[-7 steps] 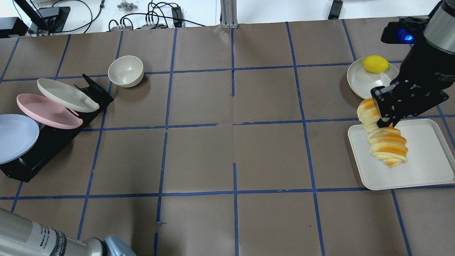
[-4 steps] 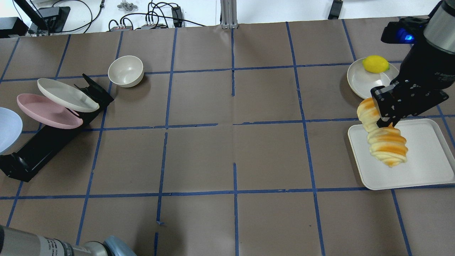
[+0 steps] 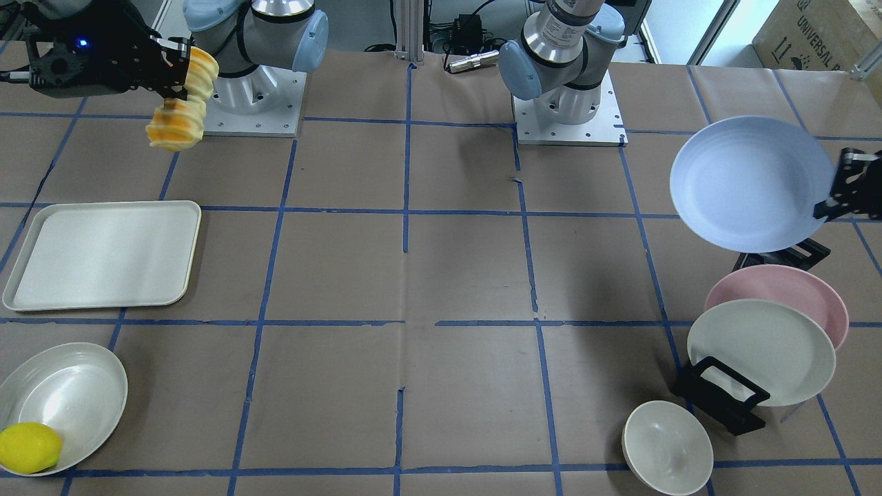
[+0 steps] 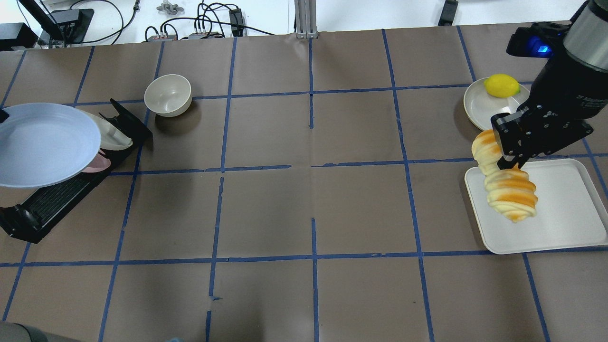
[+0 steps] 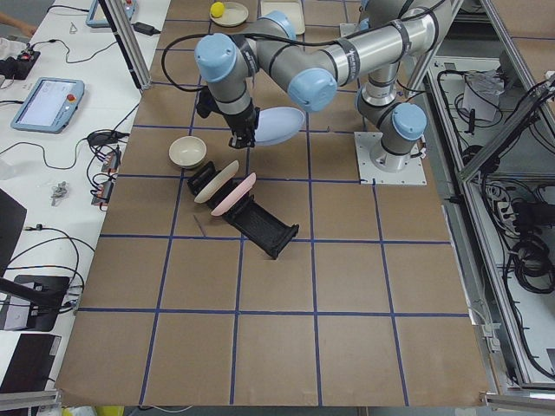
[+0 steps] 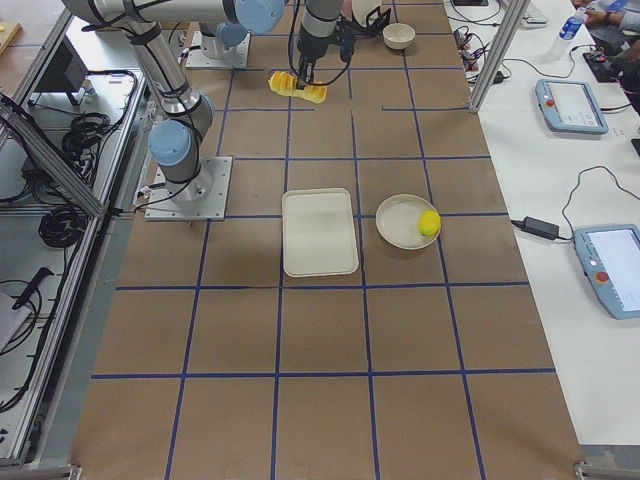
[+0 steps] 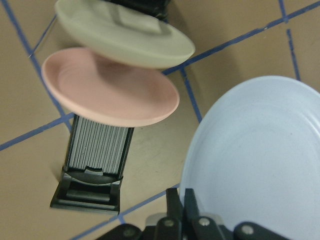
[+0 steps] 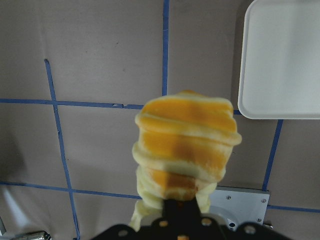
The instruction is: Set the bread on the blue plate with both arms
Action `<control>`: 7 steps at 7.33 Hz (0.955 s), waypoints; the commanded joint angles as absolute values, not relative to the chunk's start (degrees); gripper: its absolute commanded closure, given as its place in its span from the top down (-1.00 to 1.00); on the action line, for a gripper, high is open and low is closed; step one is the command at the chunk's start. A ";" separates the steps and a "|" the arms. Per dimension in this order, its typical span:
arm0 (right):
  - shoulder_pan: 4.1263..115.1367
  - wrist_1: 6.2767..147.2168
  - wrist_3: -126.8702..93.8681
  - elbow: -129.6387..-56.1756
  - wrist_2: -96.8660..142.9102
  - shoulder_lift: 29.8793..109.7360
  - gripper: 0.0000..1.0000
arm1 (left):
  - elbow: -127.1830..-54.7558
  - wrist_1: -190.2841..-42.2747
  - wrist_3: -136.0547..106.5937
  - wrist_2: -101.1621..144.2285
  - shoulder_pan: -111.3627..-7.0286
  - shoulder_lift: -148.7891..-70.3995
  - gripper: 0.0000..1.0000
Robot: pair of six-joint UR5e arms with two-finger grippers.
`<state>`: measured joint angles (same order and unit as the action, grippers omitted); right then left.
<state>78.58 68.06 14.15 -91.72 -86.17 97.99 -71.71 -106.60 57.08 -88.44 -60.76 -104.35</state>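
Hanging above the blue-gridded, perhaps paper-covered table [image 4: 266, 209]: bread [image 4: 508, 194].

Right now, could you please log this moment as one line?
left gripper: holds blue plate aloft | right gripper: holds bread aloft

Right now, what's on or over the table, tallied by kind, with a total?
Plates: 3 (blue plate, pink plate, cream plate)
Bowls: 2 (small bowl, shallow bowl)
Trays: 1 (white tray)
Racks: 1 (black rack)
Food: 2 (bread, lemon)
Total: 9
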 commanded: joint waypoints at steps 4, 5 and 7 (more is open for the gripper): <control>78.57 68.12 14.15 -91.67 -86.13 98.00 -0.92 | -76.10 -98.30 32.71 -83.16 -86.11 -109.49 -0.90; 78.57 68.03 14.15 -91.76 -86.22 98.00 -0.92 | -76.90 -96.17 30.52 -78.79 -88.13 -111.16 -0.90; 78.57 68.12 14.15 -91.76 -86.22 97.91 -0.91 | -79.18 -86.45 25.25 -77.96 -92.35 -114.94 -0.90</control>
